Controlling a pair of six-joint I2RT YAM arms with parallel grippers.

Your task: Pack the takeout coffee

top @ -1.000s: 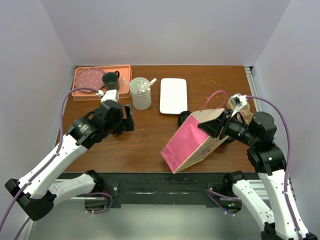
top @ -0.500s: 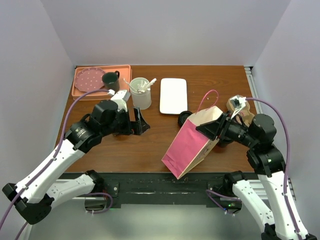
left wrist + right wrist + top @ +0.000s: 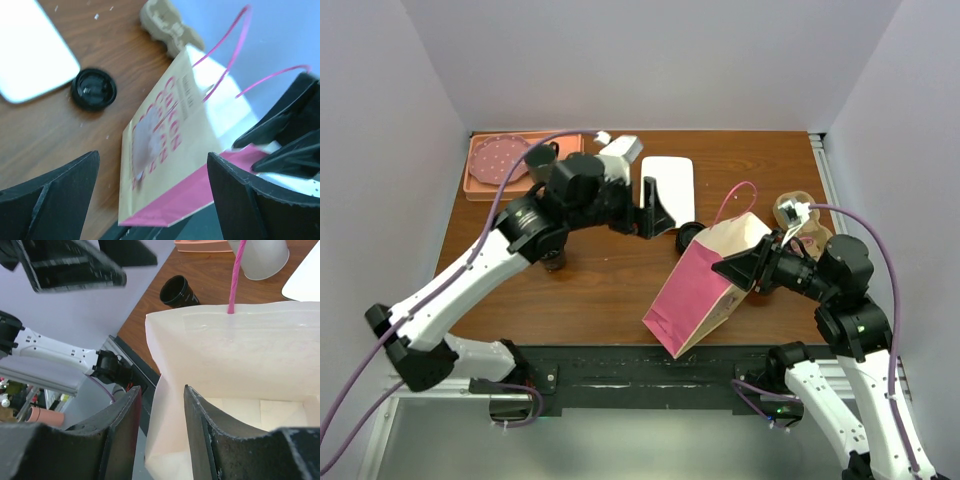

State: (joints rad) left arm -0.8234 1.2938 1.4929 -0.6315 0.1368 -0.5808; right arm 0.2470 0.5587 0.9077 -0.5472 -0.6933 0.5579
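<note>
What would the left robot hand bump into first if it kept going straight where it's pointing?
Most likely the paper bag. In the wrist view its tan, pink-lettered side sits right between the open fingers of the left gripper. How far away it is, I can't judge.

The paper bag (image 3: 705, 288) looks matt, the table (image 3: 610, 290) smooth brown wood, the lid (image 3: 93, 89) black plastic.

Paper bag (image 3: 695, 290)'s mouth gapes clear (right pincer (image 3: 160, 392) straddles one wall); black lid (image 3: 689, 236) sits beside.
</note>
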